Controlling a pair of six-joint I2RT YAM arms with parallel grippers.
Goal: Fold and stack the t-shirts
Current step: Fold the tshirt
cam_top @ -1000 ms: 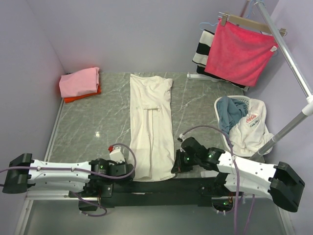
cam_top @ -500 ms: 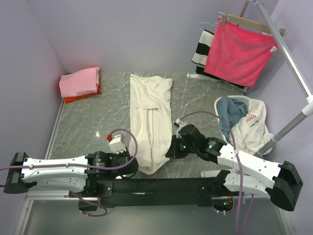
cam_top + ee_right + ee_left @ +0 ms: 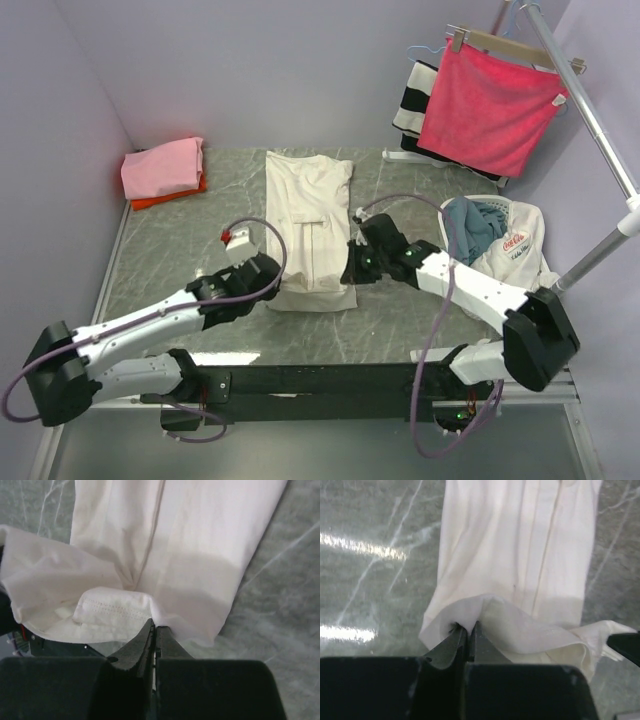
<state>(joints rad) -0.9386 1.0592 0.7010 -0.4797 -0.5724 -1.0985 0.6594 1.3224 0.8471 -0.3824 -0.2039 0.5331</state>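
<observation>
The cream t-shirt (image 3: 310,215) is lying in the middle of the worktop (image 3: 170,260) as a long narrow strip with its sleeves turned in. It is running from the far edge toward the near edge. Its near hem is being held up off the marble and is doubling back over the body, so a loose pouch of fabric is sagging between the two held corners. In the left wrist view the cloth (image 3: 520,555) is showing a straight lengthwise crease and a soft shadow band near the fold. In the right wrist view the stitched hem (image 3: 117,607) is curling over.

The left gripper (image 3: 270,283) is pinching the near-left corner of the hem, its jaws pressed together on the fabric (image 3: 465,630). The right gripper (image 3: 352,272) is doing the same at the near-right corner, jaws clamped on the hem edge (image 3: 154,628).

The pink t-shirt (image 3: 163,167) is sitting folded at the far-left corner of the worktop, on top of the orange-red t-shirt (image 3: 168,196). Only a thin strip of the orange-red one is showing. The far end of the cream tee is running out of frame in both wrist views, and the layer under the lifted hem is hidden. The neckline is hard to make out from above.

Beyond the far-right corner a red cloth (image 3: 490,105) is hanging beside a striped cloth (image 3: 412,100), and a laundry basket (image 3: 495,245) is standing off the right edge.
</observation>
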